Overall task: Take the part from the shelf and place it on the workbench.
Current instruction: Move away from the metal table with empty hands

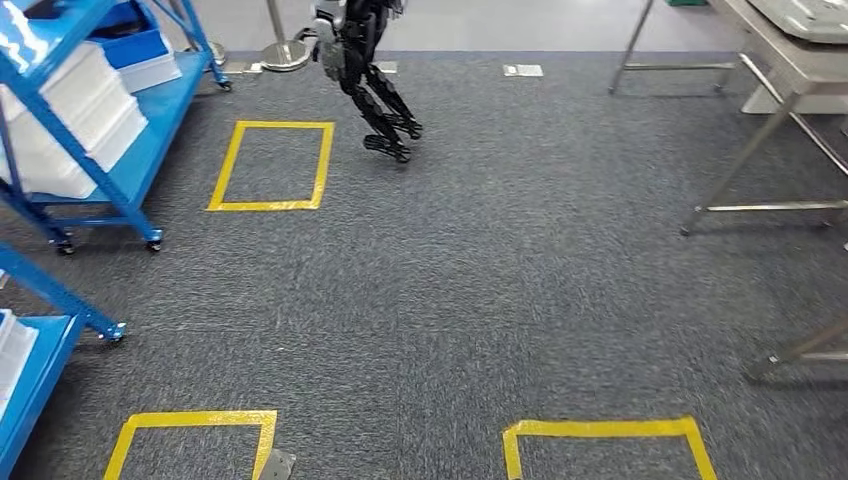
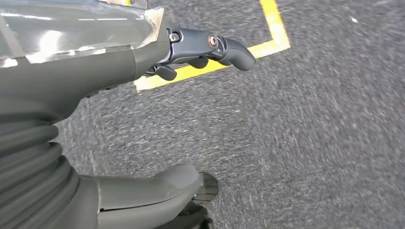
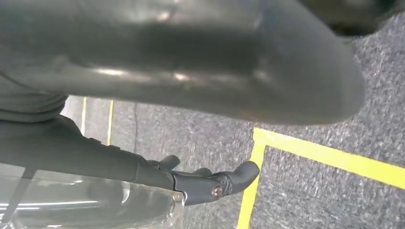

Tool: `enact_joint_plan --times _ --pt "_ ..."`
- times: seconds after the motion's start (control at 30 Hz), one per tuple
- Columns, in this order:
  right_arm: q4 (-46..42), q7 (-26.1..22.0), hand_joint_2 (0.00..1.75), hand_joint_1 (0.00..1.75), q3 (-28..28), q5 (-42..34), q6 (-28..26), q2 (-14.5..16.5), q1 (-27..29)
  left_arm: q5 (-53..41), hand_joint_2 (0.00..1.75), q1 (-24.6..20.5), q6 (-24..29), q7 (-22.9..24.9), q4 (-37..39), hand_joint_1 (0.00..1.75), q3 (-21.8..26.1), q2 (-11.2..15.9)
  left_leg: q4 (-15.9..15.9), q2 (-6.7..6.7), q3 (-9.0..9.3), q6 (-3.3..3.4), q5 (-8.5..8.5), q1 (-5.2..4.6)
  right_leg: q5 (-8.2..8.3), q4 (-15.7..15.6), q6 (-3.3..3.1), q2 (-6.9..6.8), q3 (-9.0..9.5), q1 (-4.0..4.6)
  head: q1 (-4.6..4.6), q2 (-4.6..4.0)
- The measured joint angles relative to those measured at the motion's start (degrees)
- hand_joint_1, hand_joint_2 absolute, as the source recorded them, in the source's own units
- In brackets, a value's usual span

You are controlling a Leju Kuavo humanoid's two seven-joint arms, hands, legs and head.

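Observation:
Stacks of white trays [image 1: 75, 110] lie on a blue wheeled shelf [image 1: 150, 130] at the far left of the head view. A metal workbench [image 1: 790, 65] stands at the far right, with a pale grey object [image 1: 812, 15] on top. My left hand [image 2: 95, 62] hangs above the grey carpet, its dark fingers [image 2: 224, 47] stretched out and the thumb [image 2: 153, 191] well apart, holding nothing. My right hand [image 3: 119, 162] hangs the same way over a yellow tape line, fingers [image 3: 229, 181] extended and empty. I cannot pick out a single part among the trays.
A second blue shelf [image 1: 40, 350] stands close at the near left. Another dark legged robot [image 1: 365, 80] stands at the far middle beside a stanchion base [image 1: 285, 55]. Yellow tape rectangles [image 1: 270, 165] [image 1: 605, 432] [image 1: 190, 420] mark the carpet. Bench legs [image 1: 760, 205] reach in from the right.

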Motion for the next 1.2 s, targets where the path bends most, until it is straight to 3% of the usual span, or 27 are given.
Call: enact_joint_plan --times 0.03,0.07,0.13,0.2,0.27,0.33,0.37,0.43,0.47,0.5,0.53,0.57,0.63,0.7,0.77,0.83,0.87,0.93,1.0,1.03,1.07,1.13,1.2 --pt "0.0 0.0 0.0 0.0 0.0 0.0 0.0 -0.1 0.0 0.0 1.75 0.1 0.0 0.0 0.0 0.0 0.0 0.0 0.0 -0.76 0.04 -0.04 0.0 0.02 0.75 -0.6 0.44 0.11 -0.01 -0.07 0.07 0.0" --pt "0.0 0.1 0.0 0.0 0.0 -0.1 0.1 -0.2 0.0 -0.1 1.75 0.1 0.0 0.1 0.0 0.0 0.0 0.0 0.1 -1.62 0.1 -0.14 -0.03 0.07 2.42 -3.3 1.05 0.43 1.04 -0.23 0.13 0.0" --pt "0.0 0.1 0.0 0.0 0.0 -0.1 0.1 -0.4 -0.1 -0.1 1.75 0.1 0.0 0.1 0.0 0.0 -0.1 0.0 0.4 -3.05 0.1 -0.64 -0.22 0.09 6.16 -11.8 1.78 2.26 4.6 -0.75 0.41 -0.01" --pt "0.1 0.1 0.0 0.0 0.0 -0.1 0.2 -0.4 -0.2 -0.1 1.75 0.1 0.0 0.1 0.0 0.0 -0.1 0.0 0.7 -3.98 -0.17 -1.35 -0.35 -0.01 7.79 -15.8 1.37 3.48 6.33 -0.85 0.55 -0.01" --pt "0.1 0.1 0.0 0.0 0.0 -0.1 0.2 -0.4 -0.3 -0.1 1.75 0.2 0.0 0.2 0.0 0.0 -0.2 0.0 0.7 -4.51 -0.51 -1.98 -0.22 0.1 8.05 -15.8 0.45 2.78 6.4 -0.71 0.25 -0.02" --pt "0.1 0.1 0.0 0.0 0.0 -0.1 0.2 -0.3 -0.3 -0.1 1.75 0.2 0.0 0.2 0.0 0.0 -0.2 0.1 2.1 -2.65 -1.29 -2.54 -1.12 0.26 8.26 -16.0 -0.42 1.8 6.49 -0.85 -0.2 -0.02" --pt "0.1 0.2 0.0 0.0 0.0 -0.1 0.2 -0.3 -0.3 -0.2 1.75 0.2 0.0 0.2 0.1 0.0 -0.3 0.1 4.4 -1.08 -2.41 -2.79 -2.56 0.3 8.28 -16.1 -0.85 1.18 6.54 -0.87 -0.44 -0.02" --pt "0.1 0.9 0.0 0.0 0.0 -0.2 0.1 -0.3 -0.3 -0.5 1.75 0.1 0.1 0.5 0.1 0.0 -0.4 0.1 11.8 1.38 -6.05 -3.23 -6.39 0.41 8.14 -16.2 -1.42 -0.22 6.54 -0.56 -0.93 -0.02" --pt "0.1 1.5 0.0 0.0 0.0 -0.3 0.1 -0.4 -0.2 -0.7 1.75 0.1 0.3 0.7 0.1 0.0 -0.5 0.1 15.4 1.73 -7.87 -3.38 -7.82 0.51 8.08 -16.1 -1.51 -0.92 6.51 -0.41 -1.0 -0.02" --pt "0.2 1.9 0.0 0.0 0.0 -0.4 0.0 -0.4 -0.2 -0.8 1.75 0.2 0.5 0.9 0.2 0.0 -0.6 0.1 17.3 1.88 -8.9 -3.43 -8.18 0.57 8.03 -16.1 -1.56 -1.61 6.49 -0.29 -1.02 -0.02" --pt "0.2 2.2 0.0 0.0 0.0 -0.5 -0.1 -0.4 -0.1 -1.0 1.75 0.3 0.8 1.2 0.3 0.0 -0.7 0.0 17.0 2.03 -8.74 -3.38 -7.41 0.6 7.98 -16.1 -1.6 -2.25 6.51 -0.19 -1.05 -0.02" --pt "0.2 2.1 0.0 0.0 0.0 -0.5 -0.4 -0.4 -0.1 -1.2 1.75 0.5 1.1 1.4 0.3 0.0 -0.7 0.0 14.4 2.29 -7.4 -3.22 -5.78 0.59 7.93 -16.1 -1.62 -2.85 6.57 -0.12 -1.09 -0.02" --pt "0.4 1.4 0.0 0.0 0.0 -0.4 -1.1 -0.4 0.1 -1.5 1.75 0.6 1.6 1.7 0.4 0.0 -0.9 0.0 6.3 4.1 -2.9 -2.59 -2.34 0.31 7.75 -16.1 -1.56 -3.94 6.8 0.18 -1.18 -0.02" --pt "0.5 0.7 0.0 0.0 0.0 -0.3 -1.6 -0.4 0.5 -1.7 1.75 0.6 1.8 1.8 0.4 0.0 -1.2 -0.2 1.7 5.54 -0.45 -1.99 -1.21 -0.15 7.49 -16.1 -1.23 -4.75 6.97 0.49 -1.06 -0.01" --pt "0.7 0.5 0.0 0.0 0.0 -0.2 -1.9 -0.3 0.9 -1.9 1.75 0.7 1.9 1.9 0.4 0.0 -1.5 -0.3 1.0 4.83 -0.37 -1.47 -1.21 -0.49 7.34 -16.3 -0.73 -5.68 7.26 0.49 -0.94 -0.01" --pt "0.8 0.9 0.0 0.0 0.0 -0.1 -3.2 -0.1 1.2 -1.9 1.75 0.9 2.0 2.1 0.4 0.0 -1.7 -0.3 0.0 3.58 0.28 -0.8 -0.61 -0.2 6.69 -15.6 -0.26 -5.04 7.24 0.45 -0.93 -0.02" --pt "0.8 1.2 0.0 0.0 0.0 -0.1 -4.2 0.2 1.3 -2.0 1.75 1.0 2.0 2.2 0.4 0.0 -1.8 -0.4 -0.5 2.92 0.62 -0.47 -0.23 0.0 5.66 -13.7 -0.2 -3.74 6.56 0.41 -0.83 -0.01" --pt "1.0 1.9 0.0 0.0 0.0 -0.2 -6.2 0.5 1.6 -2.1 1.75 1.0 1.9 2.3 0.4 0.0 -2.0 -0.5 -1.0 1.62 0.87 -0.09 0.14 0.18 2.5 -6.9 -0.41 -0.85 3.43 0.04 -0.38 -0.01" --pt "1.1 2.1 0.0 0.0 0.0 -0.3 -7.1 0.7 2.1 -2.2 1.75 1.1 1.8 2.3 0.4 0.0 -2.1 -0.5 -0.9 0.2 0.78 -0.04 0.16 0.19 0.38 -0.6 -0.15 0.0 0.09 -0.35 -0.02 -0.01" --pt "1.1 2.1 0.0 0.0 0.0 -0.3 -7.4 0.8 2.3 -2.2 1.75 1.2 1.8 2.3 0.4 0.0 -2.1 -0.5 -0.9 -0.61 0.79 -0.11 0.14 0.22 0.78 -0.4 0.38 0.1 -0.22 -0.58 0.05 -0.01" --pt "1.2 2.1 0.0 0.0 0.0 -0.3 -7.5 0.8 2.4 -2.2 1.75 1.2 1.8 2.3 0.5 0.0 -2.1 -0.5 -0.8 -1.39 0.83 -0.23 0.11 0.29 2.05 -2.3 1.06 0.23 0.56 -0.83 0.09 -0.01" --pt "1.2 2.0 0.0 0.0 0.0 -0.2 -7.8 1.0 2.5 -2.1 1.75 1.2 1.7 2.3 0.5 0.0 -2.1 -0.5 -0.4 -2.89 0.84 -0.8 -0.14 0.4 5.67 -10.5 2.33 1.45 4.24 -1.39 0.27 0.0" --pt "1.3 2.0 0.0 0.0 0.0 -0.1 -7.9 1.1 2.4 -1.9 1.75 1.2 1.6 2.3 0.5 0.0 -2.1 -0.5 0.2 -3.86 0.61 -1.56 -0.49 0.31 7.47 -15.4 2.09 2.56 6.54 -1.49 0.49 0.0"
